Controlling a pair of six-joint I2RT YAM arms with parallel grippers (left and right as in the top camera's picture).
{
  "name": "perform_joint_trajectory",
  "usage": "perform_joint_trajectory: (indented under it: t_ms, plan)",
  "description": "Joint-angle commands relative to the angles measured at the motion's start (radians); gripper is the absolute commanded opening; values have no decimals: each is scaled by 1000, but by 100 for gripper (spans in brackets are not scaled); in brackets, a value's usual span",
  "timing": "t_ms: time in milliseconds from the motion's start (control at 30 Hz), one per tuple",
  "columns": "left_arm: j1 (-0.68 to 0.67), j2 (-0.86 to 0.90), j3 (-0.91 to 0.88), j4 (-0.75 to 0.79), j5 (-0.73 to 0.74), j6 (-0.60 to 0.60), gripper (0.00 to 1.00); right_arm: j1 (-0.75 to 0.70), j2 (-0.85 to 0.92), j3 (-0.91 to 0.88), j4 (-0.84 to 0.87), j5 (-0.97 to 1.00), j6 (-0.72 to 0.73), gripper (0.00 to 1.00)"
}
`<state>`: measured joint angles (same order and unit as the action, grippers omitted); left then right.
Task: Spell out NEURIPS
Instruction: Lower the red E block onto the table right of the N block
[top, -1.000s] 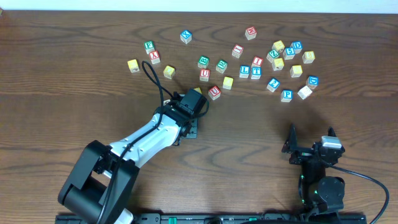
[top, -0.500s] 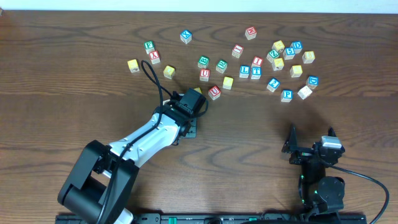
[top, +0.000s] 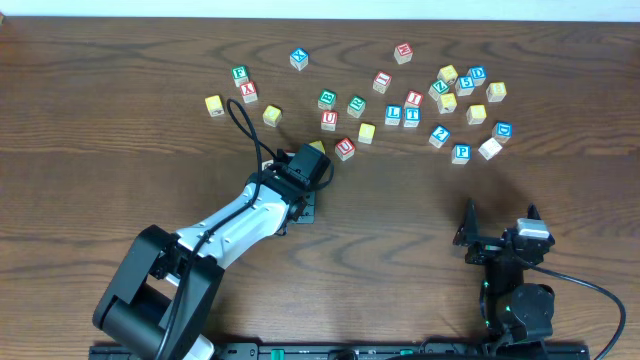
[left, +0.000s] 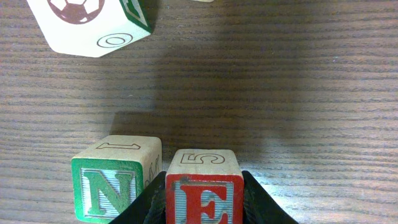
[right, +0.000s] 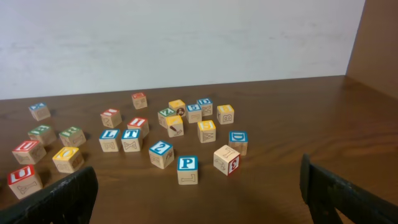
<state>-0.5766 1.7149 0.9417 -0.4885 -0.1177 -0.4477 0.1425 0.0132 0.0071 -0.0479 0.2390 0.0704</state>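
Left wrist | left gripper (left: 204, 200) clenching red E cube (left: 204, 186) | green N cube (left: 112, 186) sitting just left of gripper | needing square, flush lowering

The green N cube (left: 115, 180) stands upright on the table, with the red E cube (left: 204, 186) just beside it (E is clamped in the left claw (left: 204, 204)). The red U cube (top: 345, 148) lies near them. The blue P cube (top: 460, 153) sits well apart.

The left hand (top: 305, 172), gripping the E cube (left: 204, 198), has stayed in place.
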Motion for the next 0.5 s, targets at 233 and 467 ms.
perform_joint_trajectory:
  t_ms: [233, 467]
  plan:
    - [5, 10, -11, 15, -3, 6, 8, 1, 2, -2, -5, 2, -8, 99]
    - [5, 11, -11, 21, -3, 6, 8, 1, 2, -2, -5, 1, -8, 99]
